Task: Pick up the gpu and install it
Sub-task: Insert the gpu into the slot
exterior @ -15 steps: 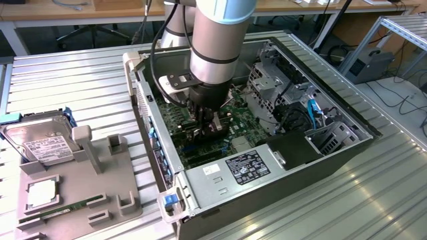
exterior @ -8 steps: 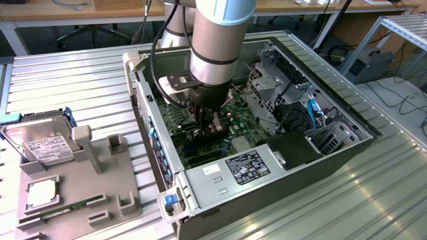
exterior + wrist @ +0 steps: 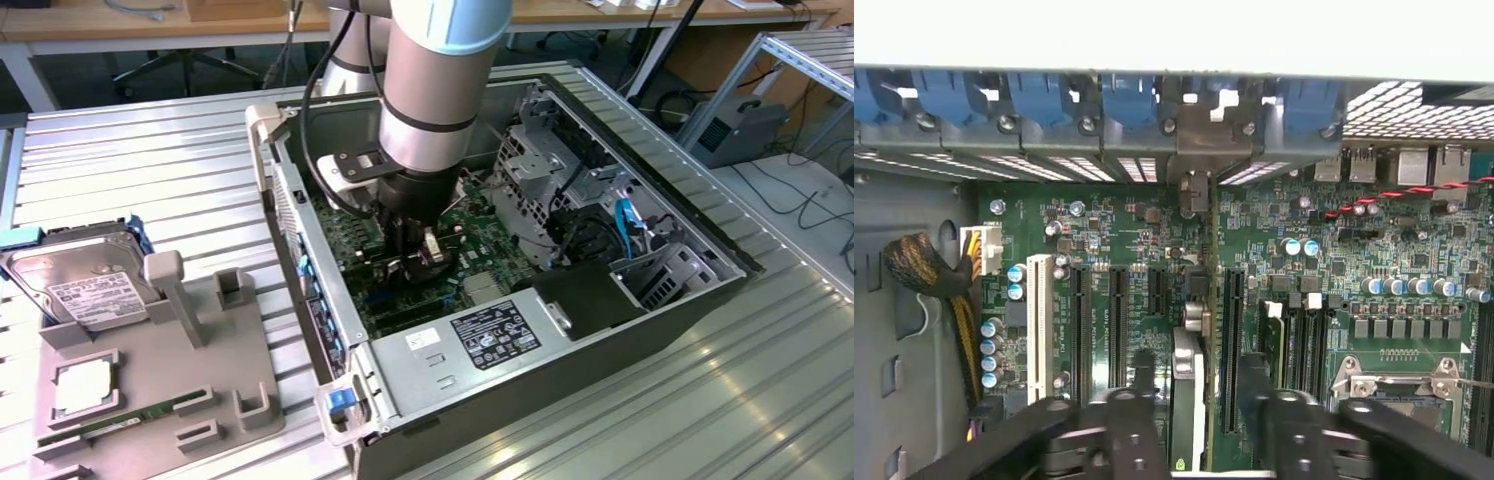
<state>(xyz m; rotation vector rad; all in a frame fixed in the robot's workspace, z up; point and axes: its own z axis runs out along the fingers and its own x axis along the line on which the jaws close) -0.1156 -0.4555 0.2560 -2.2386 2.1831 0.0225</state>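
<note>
The gpu (image 3: pixel 1189 385) stands on edge in a motherboard slot inside the open computer case (image 3: pixel 667 300). I see it edge-on, a thin dark card whose pale metal bracket (image 3: pixel 1199 140) reaches the case's rear slot openings. My gripper (image 3: pixel 1199 375) straddles the card from above. Its dark fingers (image 3: pixel 1144 385) stand on either side of the card with a gap to it, so it is open and grips nothing. In the exterior view the gripper (image 3: pixel 420 250) is low over the green motherboard (image 3: pixel 467 235), in the middle of the case.
On the exterior view's left, a grey fixture (image 3: pixel 200 400) holds a silver hard drive (image 3: pixel 87 290) and a green memory stick (image 3: pixel 120 418). Inside the case, the power supply (image 3: pixel 494 335), a drive cage (image 3: pixel 534 170) and yellow-black cables (image 3: pixel 944 280) crowd the space around the gripper.
</note>
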